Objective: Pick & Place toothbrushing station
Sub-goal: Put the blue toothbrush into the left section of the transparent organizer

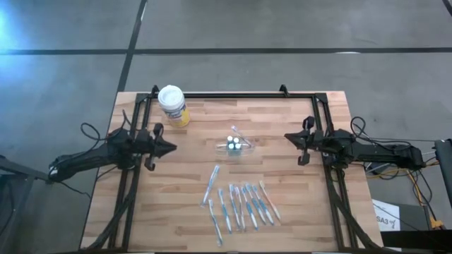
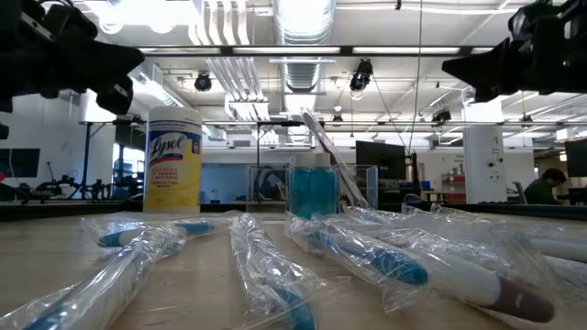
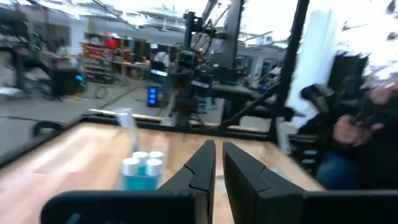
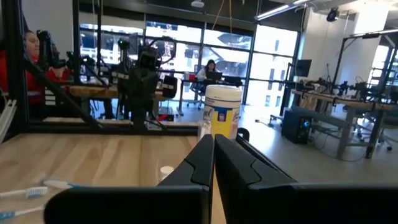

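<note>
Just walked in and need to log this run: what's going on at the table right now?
Nothing is being handled yet. The left claw and the right claw hang shut above the table's two sides, both empty. Between them sits the clear holder with one toothbrush leaning in it. The other wrapped toothbrushes lie in a loose row on the wooden table, and a yellow canister stands at the far edge.

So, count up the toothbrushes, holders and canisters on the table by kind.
Toothbrushes: about 10, some overlapping
Clear holder: 1
Lysol canister: 1
Total: about 12
</note>
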Available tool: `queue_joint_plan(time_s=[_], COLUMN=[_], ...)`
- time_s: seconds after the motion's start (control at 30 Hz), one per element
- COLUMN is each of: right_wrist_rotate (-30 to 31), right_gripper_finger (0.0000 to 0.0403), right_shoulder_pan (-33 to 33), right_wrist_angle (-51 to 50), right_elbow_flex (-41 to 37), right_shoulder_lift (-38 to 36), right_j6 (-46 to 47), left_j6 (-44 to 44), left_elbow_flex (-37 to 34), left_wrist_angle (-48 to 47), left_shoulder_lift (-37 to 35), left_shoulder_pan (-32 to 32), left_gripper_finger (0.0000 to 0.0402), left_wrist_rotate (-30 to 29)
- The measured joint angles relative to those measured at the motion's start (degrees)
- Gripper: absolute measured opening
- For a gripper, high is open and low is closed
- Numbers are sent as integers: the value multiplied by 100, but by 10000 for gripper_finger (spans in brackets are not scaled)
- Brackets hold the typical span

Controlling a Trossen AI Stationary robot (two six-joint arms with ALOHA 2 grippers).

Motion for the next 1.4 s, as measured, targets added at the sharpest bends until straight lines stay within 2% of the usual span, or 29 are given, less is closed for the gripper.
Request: queue_joint_plan(time_s=[0.1, 0.27, 0.47, 0.63, 0.83, 1.03, 1.33, 1.4], right_wrist_rotate=[-2, -2, -2, -2, 0, 4, 11, 5], right_gripper_finger=[8, 8, 8, 8, 8, 8, 8, 8], right_shoulder_pan=[0, -2, -1, 0, 0, 0, -2, -2], right_wrist_angle=[-79, -77, -69, -67, -124, -130, -285, -297], right_elbow_flex=[0, 2, 2, 2, 2, 2, 2, 2], right_shoulder_lift=[-15, -13, -13, -13, -4, -2, -10, -11], right_j6=[-67, -94, 116, 176, 101, -60, -253, -249], left_j6=[-266, -858, -1014, -694, -496, -381, -1196, -1398], left_elbow_flex=[-2, 224, 1360, 2630, 3932, 4780, 5678, 5862], left_wrist_angle=[132, 596, -526, -1421, -2702, -3622, -3669, -3664], left_shoulder_lift=[-3, 103, 876, 2040, 3810, 5629, 7657, 7941], left_shoulder_pan=[0, 0, -118, -537, -1198, -1745, -1901, -1923], left_gripper_finger=[35, 28, 5, 3, 2, 2, 19, 31], left_wrist_rotate=[124, -293, -431, -725, -2011, -3029, -3170, -2910])
